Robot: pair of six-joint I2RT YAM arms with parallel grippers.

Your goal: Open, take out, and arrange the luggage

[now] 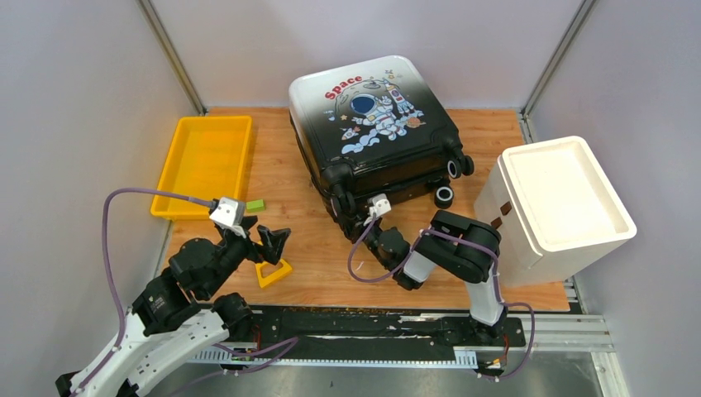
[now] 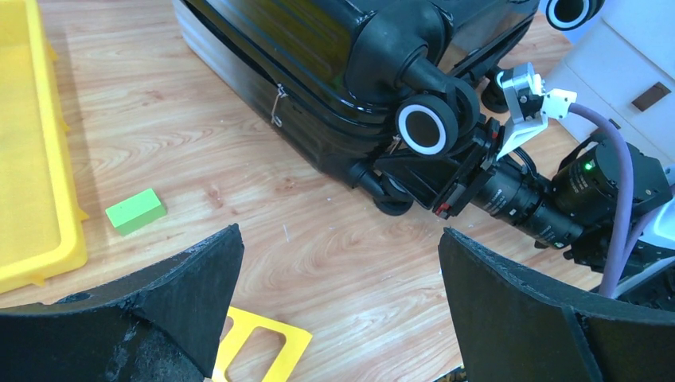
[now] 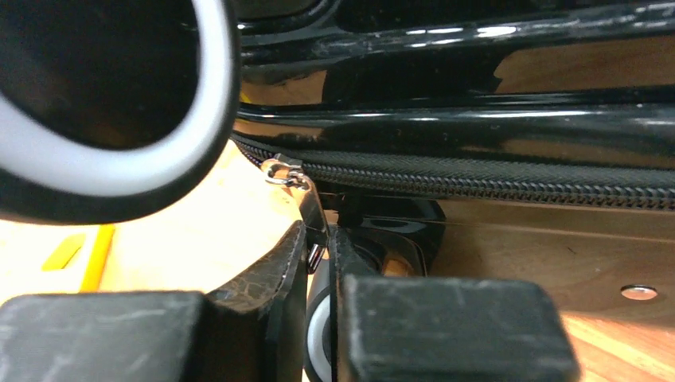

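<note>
The luggage (image 1: 372, 124) lies flat at the back centre of the table, its astronaut print facing up and its wheels toward me. Its zipper (image 3: 477, 179) runs closed along the side. My right gripper (image 3: 318, 239) is low at the near left corner of the luggage (image 3: 446, 127), under a wheel (image 3: 111, 95), shut on the zipper pull (image 3: 313, 208), which is pinched between the fingertips. In the top view the right gripper (image 1: 364, 222) sits against that corner. My left gripper (image 2: 338, 263) hangs open over bare wood with nothing between its fingers, to the left of the luggage (image 2: 318, 64).
A yellow tray (image 1: 207, 157) stands at the back left and a white bin (image 1: 562, 198) at the right. On the wood near the left gripper (image 1: 269, 241) lie a green block (image 1: 255, 203) and a flat yellow frame piece (image 1: 274, 273).
</note>
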